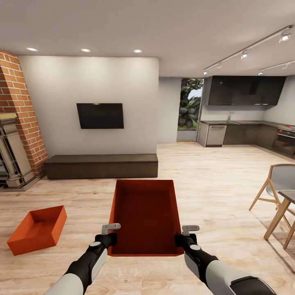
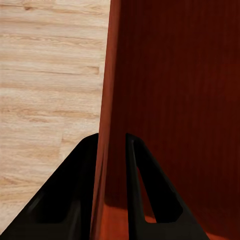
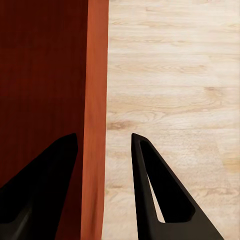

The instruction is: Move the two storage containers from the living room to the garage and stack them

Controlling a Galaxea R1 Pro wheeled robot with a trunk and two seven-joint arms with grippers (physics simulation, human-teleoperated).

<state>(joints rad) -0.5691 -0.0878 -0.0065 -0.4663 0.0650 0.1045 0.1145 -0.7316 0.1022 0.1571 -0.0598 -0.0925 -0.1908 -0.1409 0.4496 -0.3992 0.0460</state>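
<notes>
I am in the living room on its light wood plank floor point(image 1: 213, 196). One orange-red storage container point(image 1: 145, 213) hangs in front of me between both arms, open top up. My left gripper point(image 1: 107, 238) straddles its left wall point(image 2: 107, 100), jaws partly open, with a gap between the wall and the inner finger. My right gripper point(image 1: 183, 237) straddles the right wall point(image 3: 97, 75), jaws open, with floor showing between the wall and the outer finger point(image 3: 160, 190). The second storage container point(image 1: 39, 229) sits on the planks at the lower left, apart from me.
Ahead stand a low dark bench point(image 1: 100, 165) and a wall TV point(image 1: 100, 116). A red brick fireplace point(image 1: 18, 119) rises at the left. At the right edge are a wooden chair point(image 1: 278, 184) and a table corner point(image 1: 288, 196). A kitchen point(image 1: 246, 131) lies at the back right.
</notes>
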